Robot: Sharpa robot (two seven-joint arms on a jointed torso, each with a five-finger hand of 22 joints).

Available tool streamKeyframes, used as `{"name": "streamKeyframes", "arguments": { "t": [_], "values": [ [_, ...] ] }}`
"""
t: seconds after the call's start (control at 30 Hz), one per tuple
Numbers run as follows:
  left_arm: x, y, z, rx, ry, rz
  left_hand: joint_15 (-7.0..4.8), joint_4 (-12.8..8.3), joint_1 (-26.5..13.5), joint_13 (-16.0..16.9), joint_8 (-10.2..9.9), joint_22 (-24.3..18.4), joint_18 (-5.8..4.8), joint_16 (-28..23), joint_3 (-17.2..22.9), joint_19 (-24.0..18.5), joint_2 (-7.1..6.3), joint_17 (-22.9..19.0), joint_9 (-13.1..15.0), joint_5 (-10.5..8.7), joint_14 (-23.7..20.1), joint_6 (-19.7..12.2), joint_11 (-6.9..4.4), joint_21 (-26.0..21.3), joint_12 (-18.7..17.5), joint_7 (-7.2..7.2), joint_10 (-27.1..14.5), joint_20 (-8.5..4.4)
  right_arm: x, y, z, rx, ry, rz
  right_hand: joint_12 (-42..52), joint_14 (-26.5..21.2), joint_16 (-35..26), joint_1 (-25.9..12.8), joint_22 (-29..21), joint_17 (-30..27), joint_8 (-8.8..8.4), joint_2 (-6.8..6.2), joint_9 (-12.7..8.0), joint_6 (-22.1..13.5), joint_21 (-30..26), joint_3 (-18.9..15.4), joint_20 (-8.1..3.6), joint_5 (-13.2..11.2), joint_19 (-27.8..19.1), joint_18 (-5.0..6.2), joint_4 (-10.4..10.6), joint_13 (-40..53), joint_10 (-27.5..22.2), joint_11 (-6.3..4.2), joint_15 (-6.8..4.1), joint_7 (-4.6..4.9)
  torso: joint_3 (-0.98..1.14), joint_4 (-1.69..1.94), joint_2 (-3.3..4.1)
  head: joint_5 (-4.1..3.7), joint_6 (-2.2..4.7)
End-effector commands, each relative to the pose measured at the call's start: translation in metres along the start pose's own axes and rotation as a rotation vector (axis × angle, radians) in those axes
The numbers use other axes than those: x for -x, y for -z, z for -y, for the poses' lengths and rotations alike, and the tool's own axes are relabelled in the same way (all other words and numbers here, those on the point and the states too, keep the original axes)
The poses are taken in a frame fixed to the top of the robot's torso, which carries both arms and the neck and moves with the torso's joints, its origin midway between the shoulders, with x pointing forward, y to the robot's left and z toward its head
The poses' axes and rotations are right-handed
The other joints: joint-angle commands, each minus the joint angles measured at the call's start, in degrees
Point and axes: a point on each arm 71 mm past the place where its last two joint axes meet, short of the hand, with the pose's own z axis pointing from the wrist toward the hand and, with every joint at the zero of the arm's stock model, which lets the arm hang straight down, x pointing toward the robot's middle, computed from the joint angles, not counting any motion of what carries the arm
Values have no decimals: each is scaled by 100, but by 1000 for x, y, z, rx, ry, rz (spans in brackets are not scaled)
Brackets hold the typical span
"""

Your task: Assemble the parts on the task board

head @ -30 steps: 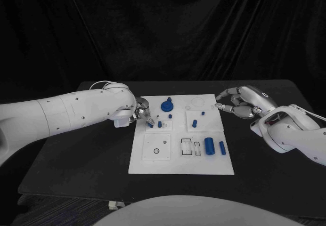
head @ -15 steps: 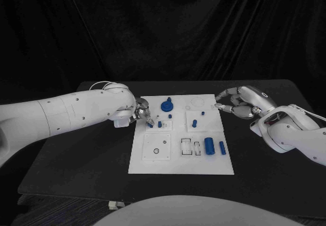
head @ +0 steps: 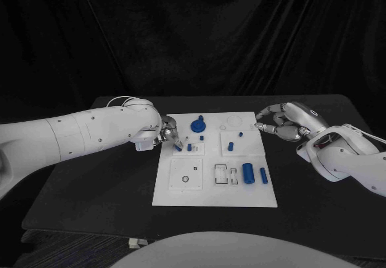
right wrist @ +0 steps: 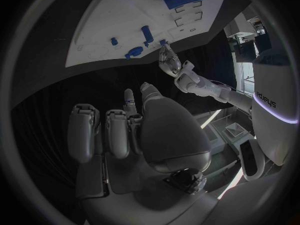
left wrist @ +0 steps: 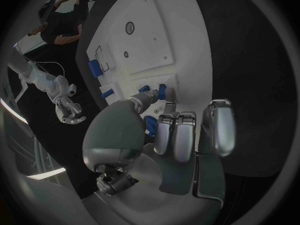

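Meanwhile left hand (head: pixel 167 134) pinches blue peg (head: pixel 177 148) at task board (head: pixel 193 192) edge; right hand (head: pixel 278 124) curled, empty.

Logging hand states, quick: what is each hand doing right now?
Left hand: pinches a small blue part at the task board.
Right hand: fingers curled in, holding nothing.

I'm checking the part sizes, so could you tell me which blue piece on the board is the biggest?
The thick blue cylinder lying near the board's front right; the slim rod beside it and the small pegs farther back are much thinner.
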Motion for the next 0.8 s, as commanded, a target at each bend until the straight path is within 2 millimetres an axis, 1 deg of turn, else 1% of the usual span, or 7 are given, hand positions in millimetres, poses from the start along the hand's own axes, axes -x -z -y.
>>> {"name": "streamKeyframes", "arguments": {
  "t": [0.03, 0.07, 0.13, 0.2, 0.37, 0.57, 0.8],
  "values": [
    [-7, -3, 1, 2, -18, -25, -19, 103, -81, 1507, -60, 1059, -15, 15, -249, -33, 69, 1510, -29, -386, 595, 105, -8, -46, -4, -67, 606, 10, -1, 0, 0, -11, -1, -5, -10, 379, -29, 2, 1213, 328, 15, 27, -7, -5, -32, 20, 38, 22, 277, -45, -22, 1494, 601, 52, 43, 25, 1, 2, 0, -2, -1],
    [-8, -3, 1, 5, -19, -27, -15, 160, -116, 1507, -79, 1057, -13, 15, -368, -36, 92, 1510, -42, -524, 595, 116, -6, -53, -4, -61, 606, 9, -1, 0, 0, -11, -1, -5, -10, 379, -29, 2, 1213, 328, 15, 27, -7, -5, -32, 20, 38, 22, 277, -45, -22, 1494, 601, 52, 43, 25, 1, 1, -1, -1, -1],
    [-8, -4, 1, 9, -20, -30, -12, 251, -179, 1507, -100, 1055, -11, 15, -537, -42, 112, 1510, -56, -689, 595, 135, -1, -65, -4, -57, 606, 13, -1, 0, 0, -12, -1, -6, -10, 379, -29, 2, 1213, 328, 15, 27, -7, -5, -32, 20, 38, 22, 277, -45, -22, 1494, 601, 52, 43, 25, 0, 2, -1, -6, -1],
    [-9, -4, 0, 14, -20, -33, -9, 319, -220, 1507, -116, 1052, -9, 15, -671, -46, 125, 1510, -66, -778, 595, 147, 4, -74, -4, -53, 606, 15, -1, 0, 0, -12, -1, -6, -10, 379, -29, 2, 1213, 328, 15, 27, -7, -5, -32, 20, 38, 22, 277, -45, -22, 1494, 601, 52, 43, 25, 0, 1, 0, -6, -1],
    [-9, -5, -2, 28, -20, -36, 3, 582, -416, 1507, -153, 1051, -8, 15, -1079, -48, 166, 1510, -87, -1031, 595, 194, 18, -85, -4, -38, 606, 26, -1, 1, 0, -13, -2, -7, -10, 379, -29, 2, 1213, 328, 15, 27, -7, -5, -32, 20, 38, 22, 277, -45, -22, 1494, 601, 52, 43, 25, -1, 1, 3, -9, -1],
    [-9, -5, -4, 36, -20, -36, 14, 737, -520, 1507, -173, 1039, 1, 15, -1299, -72, 196, 1510, -86, -1078, 595, 202, 30, -124, -4, -25, 606, 35, -2, 1, 1, -14, -2, -8, -10, 379, -29, 8, 1213, 329, 15, 27, -10, -5, -31, 21, 38, 28, 277, -45, -28, 1494, 601, 52, 44, 25, 0, -1, 1, -7, -1],
    [-8, -5, -4, 37, -16, -30, 24, 952, -637, 1507, -167, 1040, 2, 15, -1527, -74, 268, 1510, -49, -1115, 595, 204, 40, -129, -4, -18, 606, 45, -2, 1, 1, -14, -2, -10, -10, 377, -33, 17, 1212, 319, 15, 28, -13, -5, -35, 25, 39, 40, 276, -44, -35, 1494, 601, 52, 44, 25, 1, 2, -2, -11, -1]
  ]
}}
